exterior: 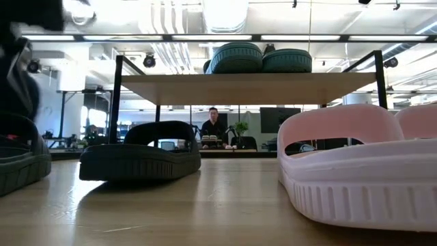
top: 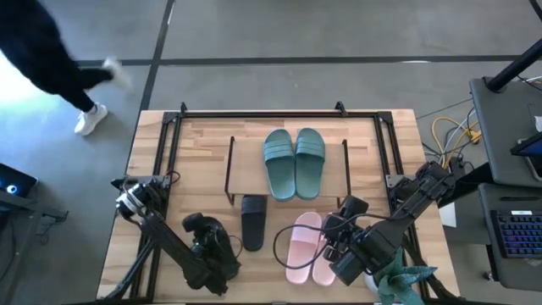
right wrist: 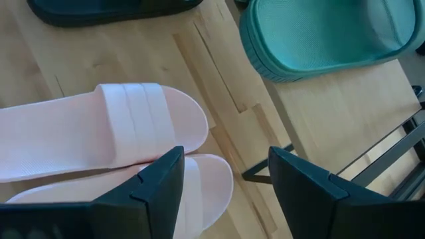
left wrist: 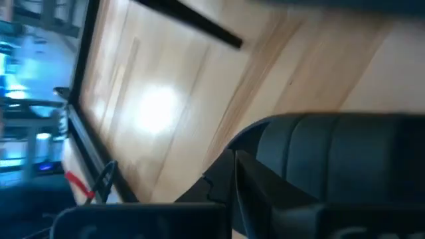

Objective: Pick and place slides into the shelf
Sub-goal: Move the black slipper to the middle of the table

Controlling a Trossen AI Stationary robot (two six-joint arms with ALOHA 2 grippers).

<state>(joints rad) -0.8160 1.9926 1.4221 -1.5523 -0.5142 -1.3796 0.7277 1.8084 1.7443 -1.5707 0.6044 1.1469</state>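
Two teal-green slides [top: 294, 163] [exterior: 259, 58] lie side by side, soles down, on the wood board of the shelf [top: 246, 169] [exterior: 246, 87]. One black slide [top: 252, 222] [exterior: 140, 154] rests on the table in front of the shelf. A second black slide [exterior: 20, 160] [left wrist: 332, 149] sits under my left gripper [top: 207, 241], its strap filling the lower right of the left wrist view. The pale pink pair [top: 305, 246] [right wrist: 113, 133] lies sole down near the front edge. My right gripper [top: 333, 246] [right wrist: 226, 179] hovers open high above the pink slides' ends.
A large black tube frame [top: 279, 113] borders the table's far and side edges. A person's legs [top: 59, 59] show on the floor beyond the far left corner, and another person [exterior: 214, 126] sits in the room behind. Cables and a keyboard lie off the table's right side.
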